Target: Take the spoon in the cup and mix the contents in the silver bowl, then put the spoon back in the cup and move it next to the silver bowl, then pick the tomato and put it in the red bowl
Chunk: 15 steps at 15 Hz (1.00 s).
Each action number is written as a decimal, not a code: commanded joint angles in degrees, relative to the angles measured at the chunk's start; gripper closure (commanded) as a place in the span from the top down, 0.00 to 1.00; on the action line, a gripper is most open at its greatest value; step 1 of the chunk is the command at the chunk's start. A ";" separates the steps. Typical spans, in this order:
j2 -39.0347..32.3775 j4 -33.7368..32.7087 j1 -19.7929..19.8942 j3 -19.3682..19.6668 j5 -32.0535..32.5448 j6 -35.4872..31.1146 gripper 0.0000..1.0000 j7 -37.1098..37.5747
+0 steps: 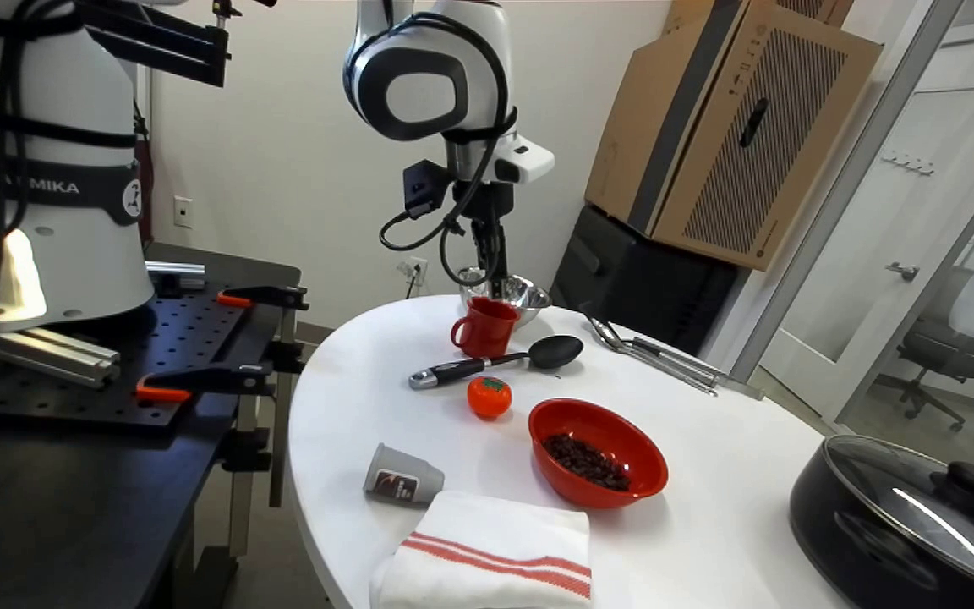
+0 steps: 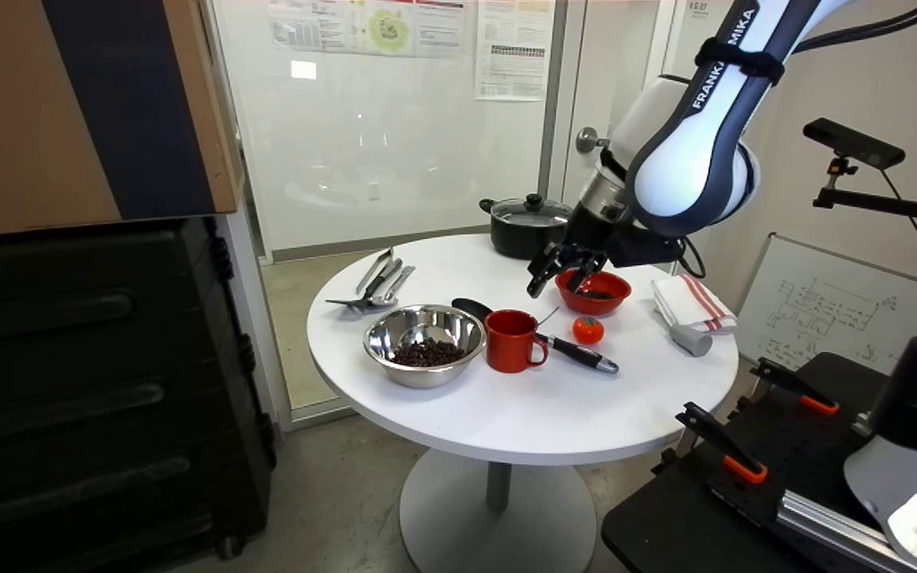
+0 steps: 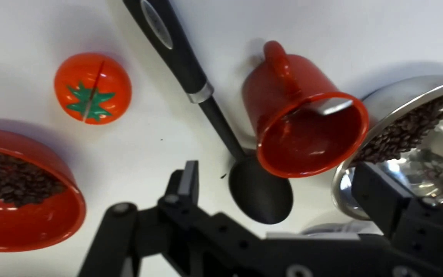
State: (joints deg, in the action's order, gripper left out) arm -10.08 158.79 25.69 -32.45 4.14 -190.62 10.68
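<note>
Jaws spread, empty — the spoon (image 3: 337, 107) leans in the cup (image 2: 509, 347), beside the silver bowl (image 2: 424, 377), presumably for convenient mixing.

In the wrist view the red bowl (image 3: 25, 227), picture-left of the fingers (image 3: 189, 182), is cut by the edge; the silver bowl (image 3: 437, 150), on their other side, runs off the frame, part of its rim behind one of them; and the serving spoon (image 3: 219, 127), reaching up past them, loses its handle end. Over the gap between the fingers the spoon (image 3: 337, 106) is a mere blurred strip in the cup (image 3: 302, 152), and below that gap a shiny thing (image 3: 333, 228) is too covered to name. In an exterior view, well apart from the fingers, the pot (image 1: 876, 541) and towel (image 1: 487, 529) are cropped and the grey tumbler (image 1: 402, 461) has a label (image 1: 396, 485) too small to read.
</note>
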 commanded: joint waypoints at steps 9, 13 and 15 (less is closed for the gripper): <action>-0.01 0.01 14.63 -0.23 -0.08 0.00 1.00 3.19; -0.02 0.01 14.73 -0.62 -0.08 0.00 1.00 3.91; -0.50 0.07 13.64 -0.18 -1.53 0.39 1.00 4.82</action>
State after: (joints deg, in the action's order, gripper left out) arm -10.16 158.81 40.38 -33.12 3.92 -190.43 14.62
